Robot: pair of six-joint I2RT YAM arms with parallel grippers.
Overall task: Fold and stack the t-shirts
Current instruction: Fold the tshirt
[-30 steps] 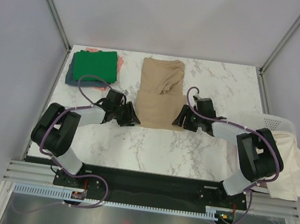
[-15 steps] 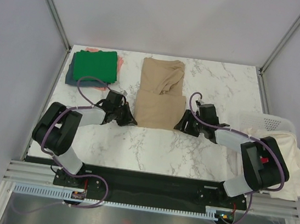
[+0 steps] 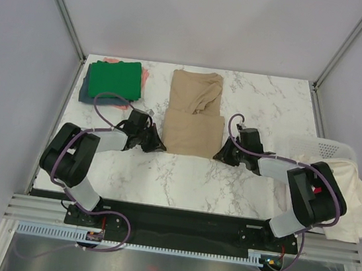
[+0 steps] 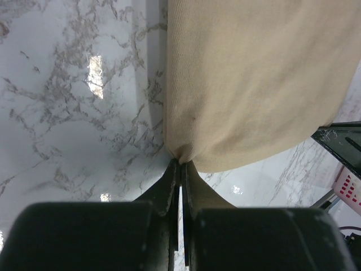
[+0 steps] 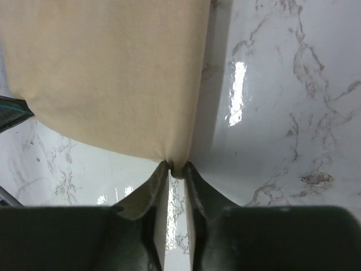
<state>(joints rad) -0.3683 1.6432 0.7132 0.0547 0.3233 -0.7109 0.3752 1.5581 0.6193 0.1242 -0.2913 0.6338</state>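
A tan t-shirt (image 3: 194, 114) lies as a long folded strip in the middle of the table. My left gripper (image 3: 160, 147) is shut on its near left corner (image 4: 181, 155). My right gripper (image 3: 219, 156) is closing on its near right corner (image 5: 176, 164). Both corners are between the fingertips, low over the marble. A folded green t-shirt (image 3: 113, 80) lies on a dark blue-grey one (image 3: 87, 95) at the back left, with a salmon-pink edge (image 3: 145, 76) showing beside them. A cream t-shirt (image 3: 349, 201) hangs over the basket at the right.
A white mesh basket (image 3: 326, 148) stands off the table's right edge. Metal frame posts (image 3: 64, 6) rise at the back corners. The marble table (image 3: 181, 182) shows bare between my arms.
Both grippers have closed in on the tan t-shirt's near corners and the left one has shut. The right gripper shifted slightly toward the near edge. The shirt's near edge now looks straighter.
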